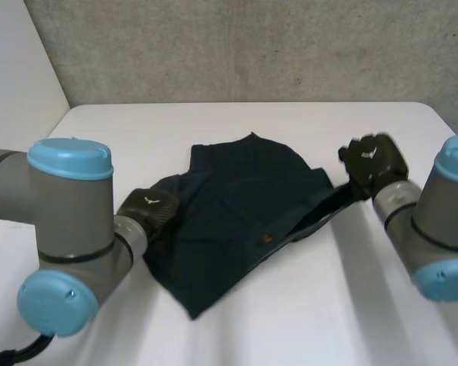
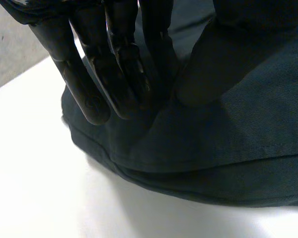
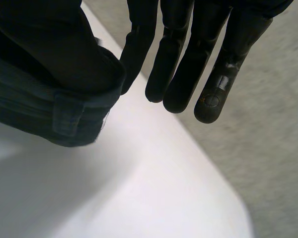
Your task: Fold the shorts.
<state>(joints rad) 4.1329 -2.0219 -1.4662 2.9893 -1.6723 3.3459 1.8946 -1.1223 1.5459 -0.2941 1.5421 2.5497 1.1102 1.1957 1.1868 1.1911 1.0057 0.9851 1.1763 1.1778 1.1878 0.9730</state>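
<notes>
While the shorts [image 1: 237,206] lie rumpled across the middle of the bench [image 1: 137,130], each robot hand has them by one side. The left robot hand [image 1: 149,206] sits at the edge nearest its own arm. In its wrist view the fingers [image 2: 119,74] are nearly straight and press a ridge of cloth against what looks like the thumb under the fabric, so I read it as a pinch on the shorts. The right robot hand [image 1: 374,164] is at the opposite end, where the waistband [image 3: 39,109], with a belt loop [image 3: 64,116], runs up off the bench to it. Its fingers [image 3: 179,74] hang straight, and the nearest one touches the band, which seems nipped between that finger and the covered thumb. Holding both ends probably serves to draw the cloth taut and flat before a fold. The band is stretched, yet the body is creased, with a button [image 1: 267,239] showing. No fold looks finished.
</notes>
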